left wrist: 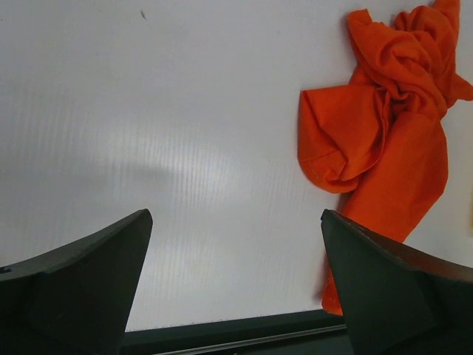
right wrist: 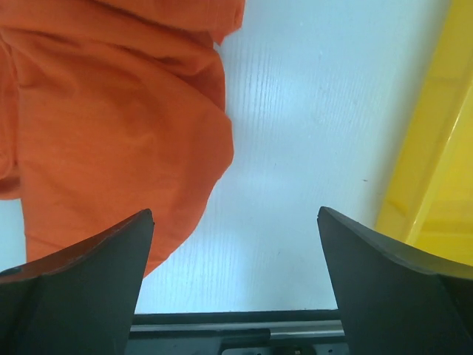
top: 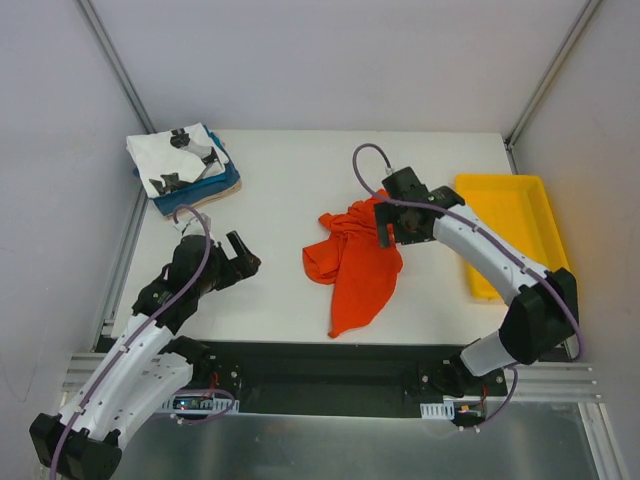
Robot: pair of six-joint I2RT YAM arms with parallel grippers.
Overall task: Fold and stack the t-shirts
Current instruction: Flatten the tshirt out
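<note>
Two arms bend inward; left end effector (top: 243, 262) wide, empty; right end effector (top: 384, 228) wide beside crumpled orange tee (top: 352, 272).

Orange-red tee (top: 352, 268) lies unfolded in a crumpled heap in the middle of the bench (top: 280, 190), bunched at its far end, with a long flap trailing toward the near edge. In the far left corner, a white tee (top: 180, 160) with black prints sits folded on a blue tee (top: 228, 182).
</note>
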